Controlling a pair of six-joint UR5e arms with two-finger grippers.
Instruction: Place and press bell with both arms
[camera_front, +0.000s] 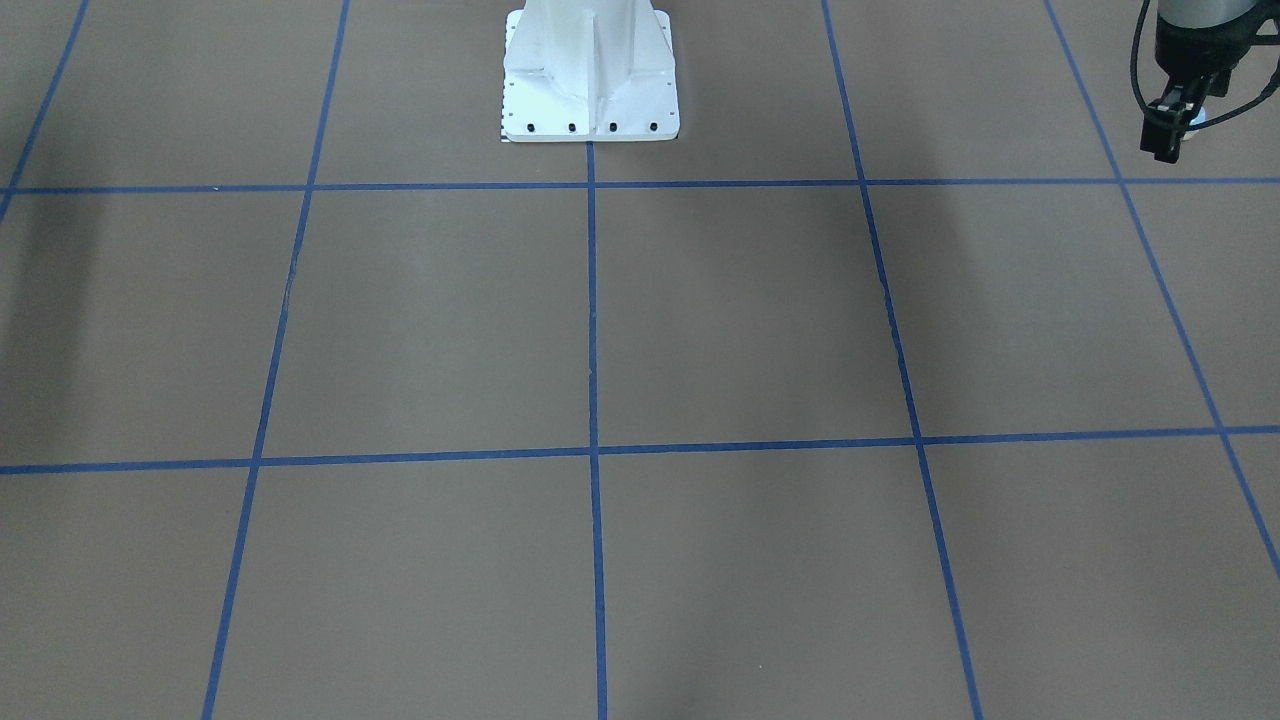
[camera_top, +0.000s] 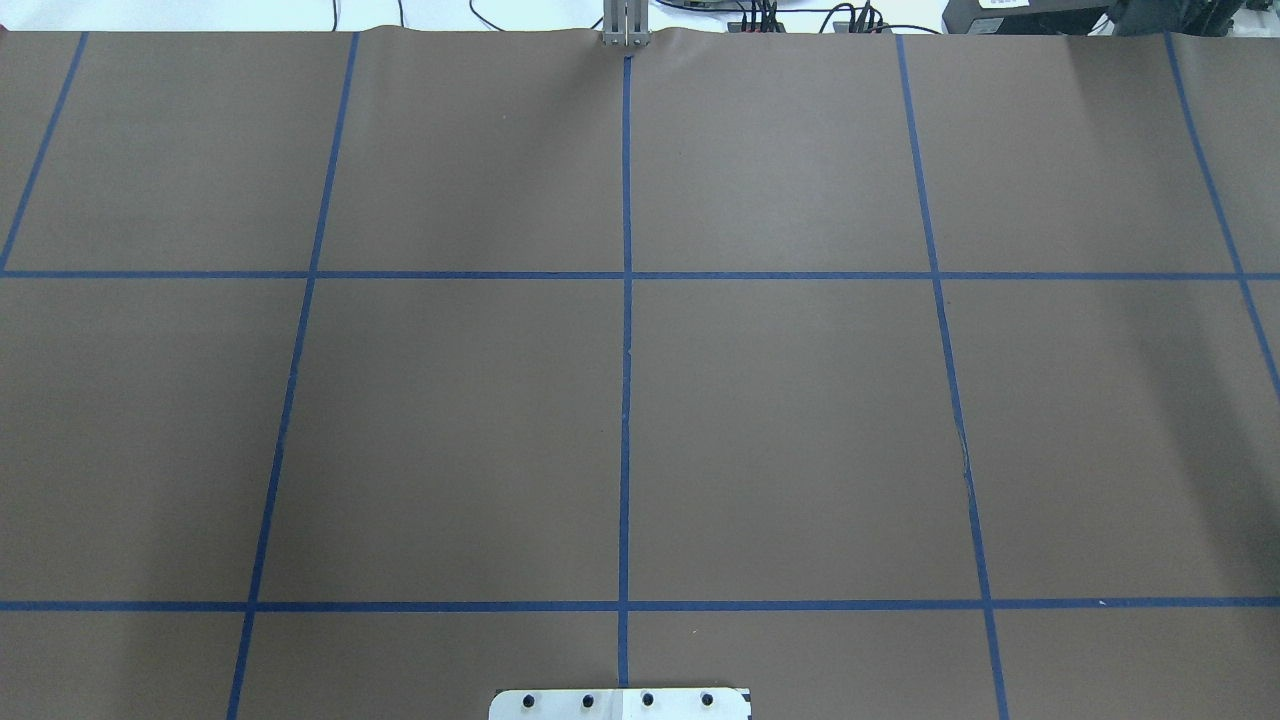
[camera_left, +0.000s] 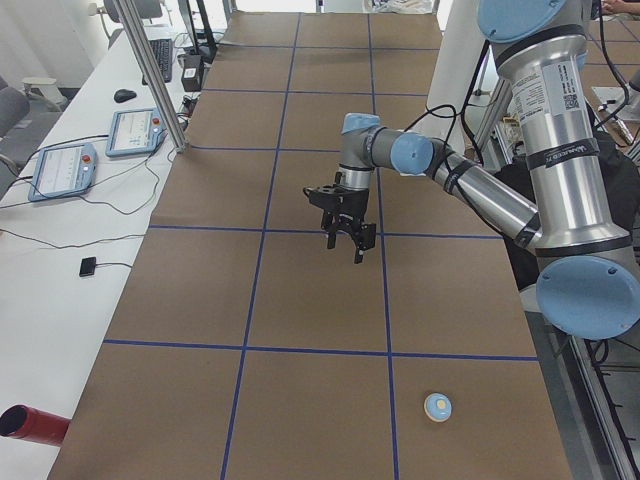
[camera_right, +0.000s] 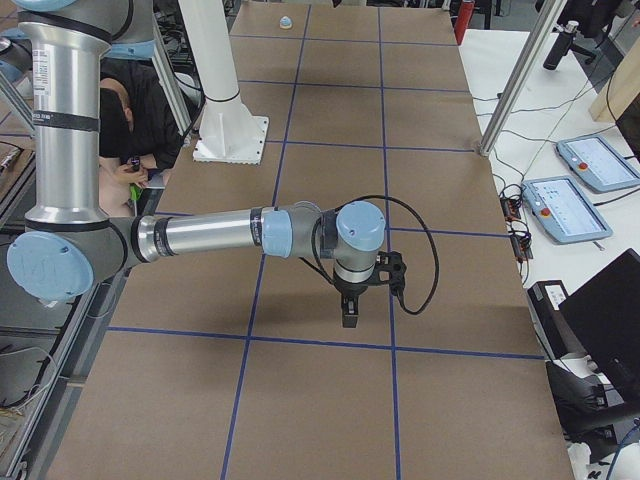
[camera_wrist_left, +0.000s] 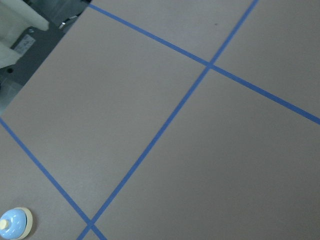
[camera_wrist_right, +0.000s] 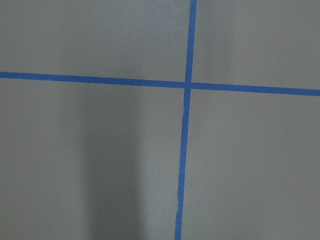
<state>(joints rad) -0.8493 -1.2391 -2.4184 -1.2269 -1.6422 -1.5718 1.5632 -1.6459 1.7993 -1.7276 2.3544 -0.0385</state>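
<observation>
Bell (camera_left: 437, 407) sits untouched on the table (camera_left: 300, 300), toward the robot's left. Left gripper (camera_left: 345, 248) hangs spread, empty; right gripper (camera_right: 350, 318): also empty, but spread or not, we cannot tell. We judge a skewed pinch could squirt it sideways.

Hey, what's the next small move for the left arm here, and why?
Probably swing the left gripper toward the bell and centre over it. The bell sits ungripped on the table near its left end, well apart from the gripper, and lies at the bottom-left corner of the left wrist view.
</observation>
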